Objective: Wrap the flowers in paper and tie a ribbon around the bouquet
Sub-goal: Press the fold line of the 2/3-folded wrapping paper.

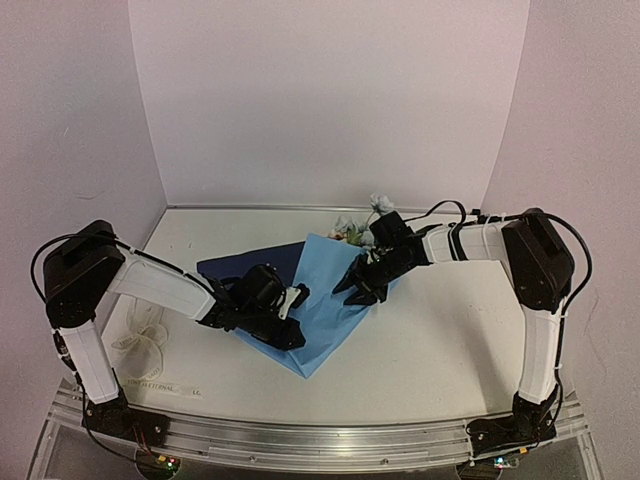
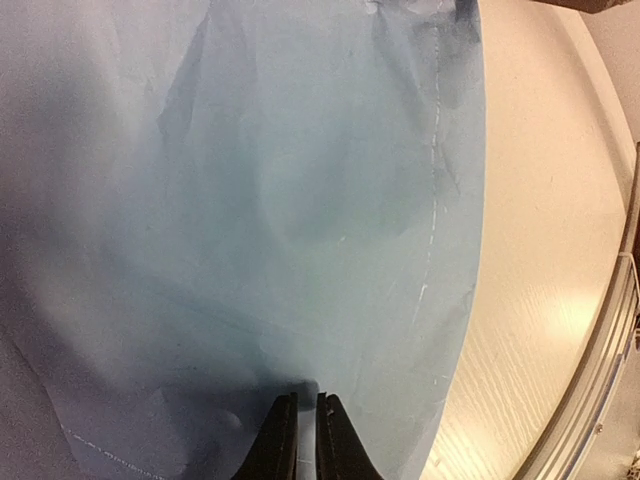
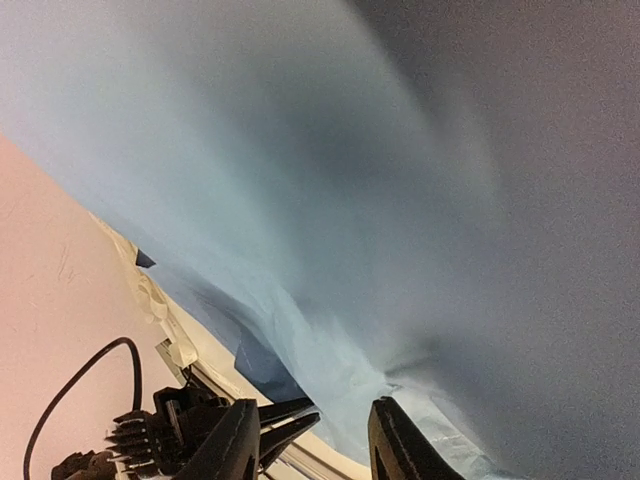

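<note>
— So, notebook entry: where is the paper?
— I see the paper lying on the desk, about in the middle, between my two arms. The lighter face is folded over on top. A darker flap shows at its left rear.
— Flowers?
— The flowers lie at the far edge of the sheet. Pale blooms and a bit of green poke out past the paper. The stems are hidden from me.
— Left side?
— My left fingers are pressed nearly together, with only a thin slit between them. The tips are against the light blue face, on the left half of the sheet. I cannot tell whether a fold of paper is caught in the slit.
— Right side?
— My right fingers are spread apart, gripping nothing. From above they sit over the right edge of the sheet, just this side of the blooms. Their own camera shows blurred blue paper past the tips.
— Ribbon?
— The ribbon sits in a loose heap on the desk at the left, beside the left arm, well apart from the paper. One stretch near the front edge carries dark lettering, too small to read.
</note>
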You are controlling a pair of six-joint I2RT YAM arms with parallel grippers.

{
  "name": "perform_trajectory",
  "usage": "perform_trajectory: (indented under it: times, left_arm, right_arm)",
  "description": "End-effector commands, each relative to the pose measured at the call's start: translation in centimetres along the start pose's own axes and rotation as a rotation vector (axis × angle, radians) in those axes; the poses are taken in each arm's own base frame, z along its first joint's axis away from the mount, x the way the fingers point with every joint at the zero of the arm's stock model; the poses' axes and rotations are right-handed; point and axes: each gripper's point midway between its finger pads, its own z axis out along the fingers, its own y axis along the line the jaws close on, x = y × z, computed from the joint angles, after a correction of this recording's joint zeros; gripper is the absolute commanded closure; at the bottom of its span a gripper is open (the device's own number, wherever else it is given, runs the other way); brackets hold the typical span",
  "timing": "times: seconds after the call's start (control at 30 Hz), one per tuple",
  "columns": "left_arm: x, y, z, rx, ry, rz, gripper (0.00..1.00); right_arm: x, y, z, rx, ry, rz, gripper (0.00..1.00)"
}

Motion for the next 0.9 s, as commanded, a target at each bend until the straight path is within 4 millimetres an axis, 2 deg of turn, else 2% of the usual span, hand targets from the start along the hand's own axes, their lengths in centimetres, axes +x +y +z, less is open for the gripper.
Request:
perform_trajectory:
  times: [0.0, 0.13, 0.27, 0.43, 0.6, 0.87]
  left_arm:
    - [0.1, 0.6, 0.4, -0.008, -0.020, -0.031, 0.93]
    - [0.7, 1.0, 0.5, -0.018, -0.008, -0.039, 0.94]
    - [0.9, 1.1, 0.4, -0.024, -0.006, -0.042, 0.94]
    - [1.0, 1.2, 0.3, -0.028, -0.006, -0.044, 0.94]
    - [1.1, 1.3, 0.3, -0.029, 0.000, -0.043, 0.94]
    - [1.0, 1.4, 0.6, -0.035, 0.010, -0.036, 0.95]
  right_arm:
    - [1.7, 1.9, -2.1, -0.040, 0.004, -0.057, 0.61]
    - [1.7, 0.3, -3.2, -0.002, -0.032, -0.078, 0.58]
    - [-1.1, -0.5, -6.4, -0.018, -0.099, -0.048, 0.58]
    - [-3.4, -3.5, -9.4, 0.050, -0.148, -0.042, 0.56]
    - [-6.2, -6.4, -10.8, 0.086, -0.206, -0.015, 0.53]
    - [-9.0, -6.9, -10.6, 0.119, -0.294, -0.153, 0.53]
